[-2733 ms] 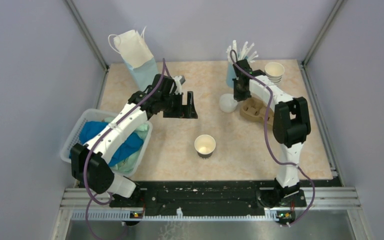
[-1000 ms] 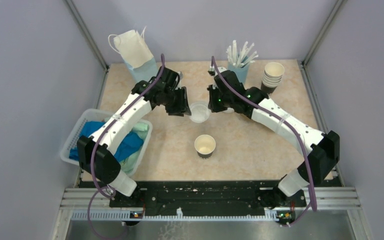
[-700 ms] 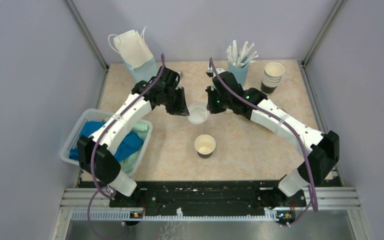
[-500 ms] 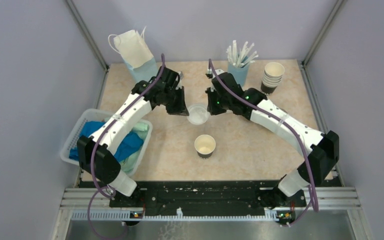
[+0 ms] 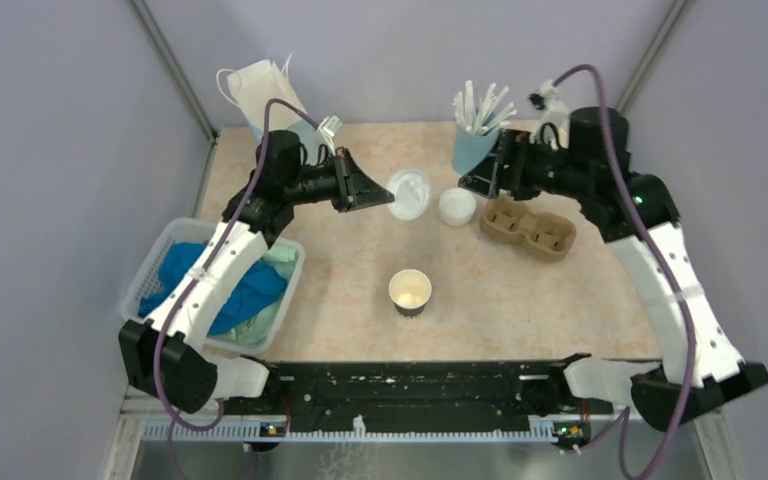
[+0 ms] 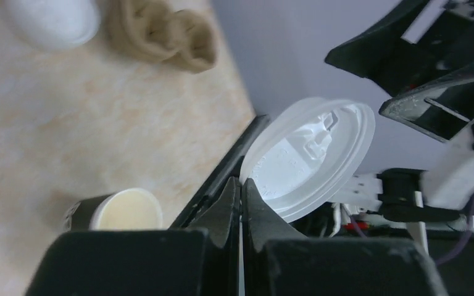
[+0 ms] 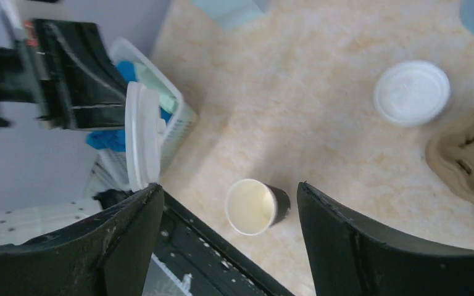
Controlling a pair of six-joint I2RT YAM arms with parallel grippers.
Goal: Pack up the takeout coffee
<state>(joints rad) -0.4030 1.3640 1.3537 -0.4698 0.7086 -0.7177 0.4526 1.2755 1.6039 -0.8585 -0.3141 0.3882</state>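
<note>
The takeout coffee cup (image 5: 410,292), dark-walled with a cream inside, stands upright and lidless on the table's near middle; it also shows in both wrist views (image 6: 123,209) (image 7: 252,208). My left gripper (image 5: 388,196) (image 6: 241,182) is shut on the rim of a white dome lid (image 5: 409,192) (image 6: 308,157), held tilted in the air above the table's back middle. The right gripper (image 5: 475,180) (image 7: 228,188) hangs open and holds nothing, a short way right of that lid (image 7: 136,135).
A second loose white lid (image 5: 457,206) (image 7: 411,92) lies beside a brown pulp cup carrier (image 5: 527,226). A blue cup of white straws (image 5: 475,130) stands at the back. A white basket (image 5: 160,270) of blue cloths sits left, a paper bag (image 5: 270,110) behind it.
The right gripper opened, let go of the lid and drew back to the right. The left gripper closed on the lid's rim and now holds it alone, lifted and tilted.
</note>
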